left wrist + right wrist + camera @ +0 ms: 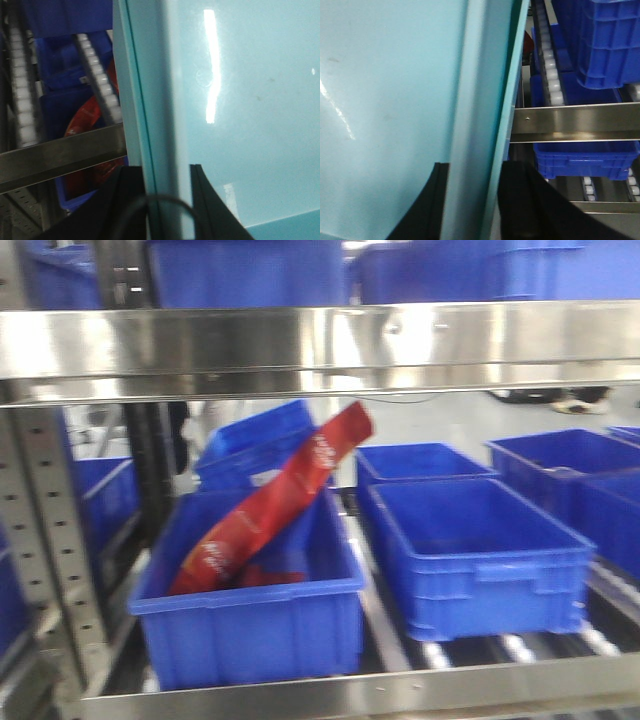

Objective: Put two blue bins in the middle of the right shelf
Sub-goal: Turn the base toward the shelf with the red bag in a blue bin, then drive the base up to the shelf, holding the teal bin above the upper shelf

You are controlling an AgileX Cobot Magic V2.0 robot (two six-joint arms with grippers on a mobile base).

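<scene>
Stainless shelf rack point(320, 340) across the whole front view, roller tracks point(520, 648) along its lower level. Blue bins on that level: one at front left point(250, 615) with a red packet point(270, 505) leaning tilted inside, top end above the rim; an empty one just beside it at front right point(475, 555); more behind and to the right, plus others on the level above. None of the blue bins in a gripper.

In both wrist views, a large pale teal bin filling most of the frame: inner face with a bright light streak in the left wrist view point(240, 100), smooth wall and rim in the right wrist view point(385, 100).

Left gripper point(167, 200): dark fingers point(127, 200) either side of the teal bin's rim, closed onto the wall, cable looping across. Right gripper point(472, 200): dark fingers point(432, 200) likewise straddling the rim on the opposite side, pinched tight on it.

Beyond the teal wall, rack rail, rollers and blue bins, with a patch of red at left.
</scene>
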